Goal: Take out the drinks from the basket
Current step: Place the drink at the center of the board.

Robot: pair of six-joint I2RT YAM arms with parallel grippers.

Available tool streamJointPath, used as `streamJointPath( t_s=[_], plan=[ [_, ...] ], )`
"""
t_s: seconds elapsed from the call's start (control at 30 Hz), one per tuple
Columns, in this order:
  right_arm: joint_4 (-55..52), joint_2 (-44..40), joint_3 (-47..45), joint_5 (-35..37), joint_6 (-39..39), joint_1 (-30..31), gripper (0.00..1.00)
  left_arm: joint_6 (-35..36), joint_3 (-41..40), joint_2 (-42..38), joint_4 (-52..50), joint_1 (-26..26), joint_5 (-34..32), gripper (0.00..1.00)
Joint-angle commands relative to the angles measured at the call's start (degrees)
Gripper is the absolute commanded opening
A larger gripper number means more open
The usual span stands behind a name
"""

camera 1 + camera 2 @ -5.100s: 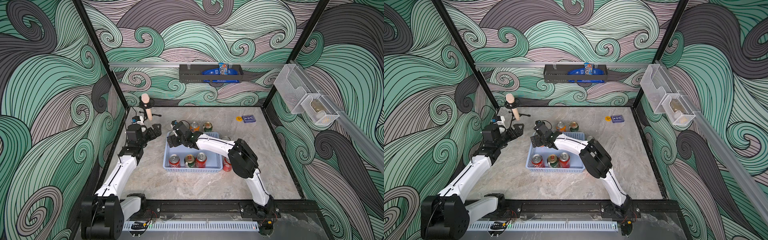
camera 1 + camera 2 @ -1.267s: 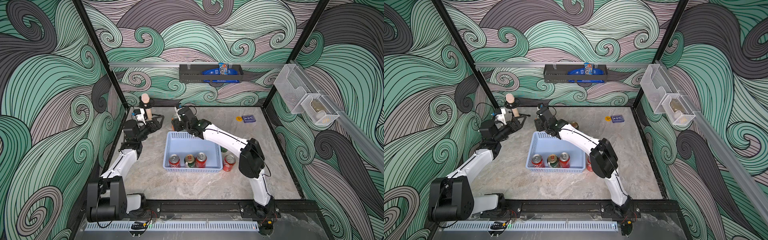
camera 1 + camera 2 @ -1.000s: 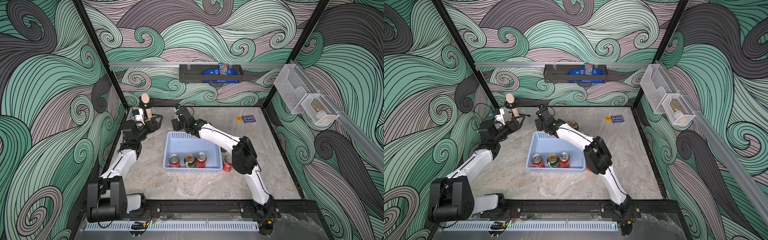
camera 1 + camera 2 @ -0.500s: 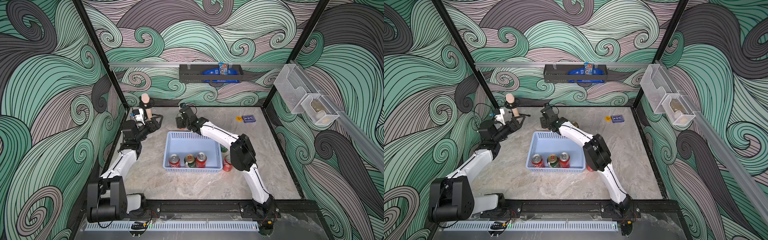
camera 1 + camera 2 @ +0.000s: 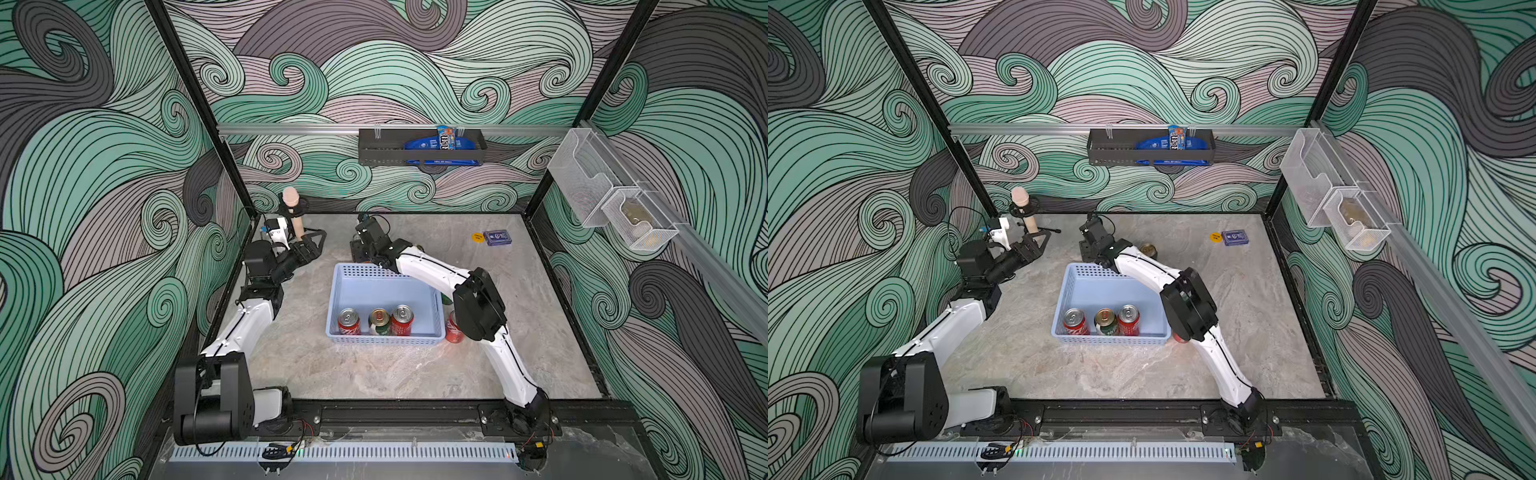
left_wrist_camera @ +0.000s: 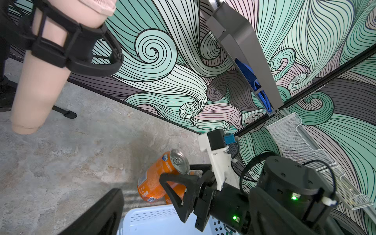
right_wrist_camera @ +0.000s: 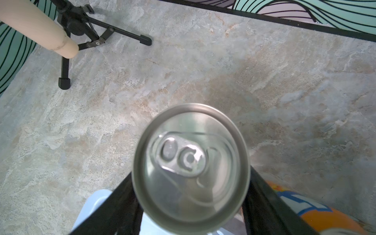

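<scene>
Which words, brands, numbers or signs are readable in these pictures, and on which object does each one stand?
"Fanta": blue logo on the orange can, left wrist view; its smaller print is unreadable.
"m&m": partly hidden, on the snack packet in the black rack, in both top views.
Too small or blurred to read: lettering on the red cans, blue box, yellow sticker, blue bag.

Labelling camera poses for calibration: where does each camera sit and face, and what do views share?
Top views: high over the bases, looking down at the basket and back wall; left arm and right arm show.
Left wrist: on the left arm, facing the right gripper shut on an orange can; one own finger shows.
Right wrist: on the right arm, looking down onto that can's top; own fingers flank it.
Shared by wrist views: can, beige post.
</scene>
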Motion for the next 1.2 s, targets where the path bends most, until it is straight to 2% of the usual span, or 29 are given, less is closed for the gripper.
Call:
streamJointPath(
  t_s=[0.0,0.4,0.6,0.73,1.17],
  plan=[
    [4.94,-0.68,-0.25,0.14,0.97,0.37,0.6,-0.08,-0.09,-1.29,1.93,0.55,1.32,0.99],
    [4.96,-0.24,-2.1,-1.53,1.76,0.63,0.63,-0.59,-0.1,-0.82,2.37,0.72,1.94,0.99],
    [5.01,-0.77,-2.61,-2.48,2.1,1.14,0.71,-0.7,-0.21,-0.66,2.52,0.74,2.14,0.99],
    [4.91,-1.29,-3.15,-3.1,2.26,1.33,0.81,-0.69,-0.22,-0.57,2.55,0.85,2.1,0.99],
    [4.97,-9.39,-5.43,-4.73,0.55,2.28,0.9,0.04,-0.08,-0.52,2.0,1.03,2.05,0.99]
  ],
)
